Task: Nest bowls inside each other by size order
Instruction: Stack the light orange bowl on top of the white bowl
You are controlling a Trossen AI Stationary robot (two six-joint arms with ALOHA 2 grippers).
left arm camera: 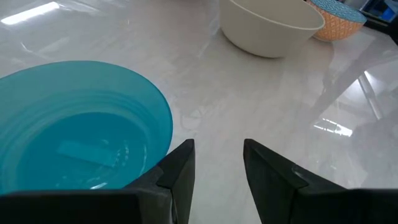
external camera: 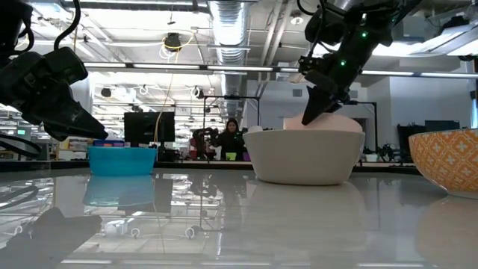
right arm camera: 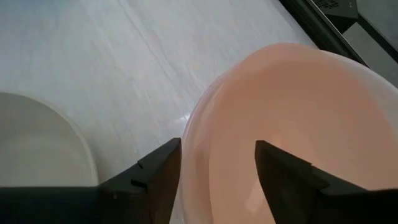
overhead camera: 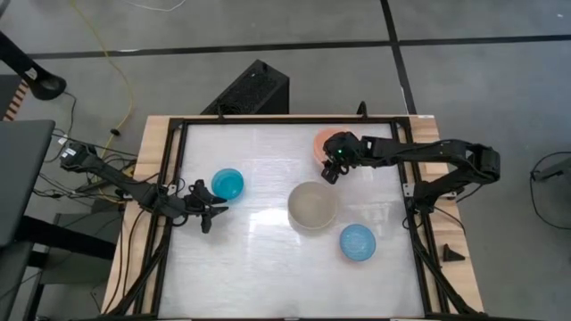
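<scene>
So here's where we stand. Our right gripper (right arm camera: 217, 180) is down over the salmon bowl (overhead camera: 325, 143) at the far side of the tabletop (overhead camera: 268, 259), fingers apart and straddling its near rim, one finger (right arm camera: 283, 180) inside the bowl and the other outside. Looks to us like it's lined up to pinch that rim, but nothing is squeezed yet and the bowl seems to sit flat. The pink-white bowl seems to be right under it, since we see a paler edge around the salmon one, but we can't really tell.

Next size down, the beige bowl (overhead camera: 312, 206) sits just beyond the outside finger, near the middle, empty and upright. We'd guess it goes into the salmon one.

The light blue bowl (overhead camera: 358, 242), orange patterned outside, stands apart from any fingers on the right side, waiting its turn.

Smallest is the teal bowl (left arm camera: 81, 124). Our left gripper (left arm camera: 217, 162) hangs right beside it with fingers apart, the rim just off one finger (left arm camera: 180, 171), nothing between them. Probably parked there so it can grab the little one last.
</scene>
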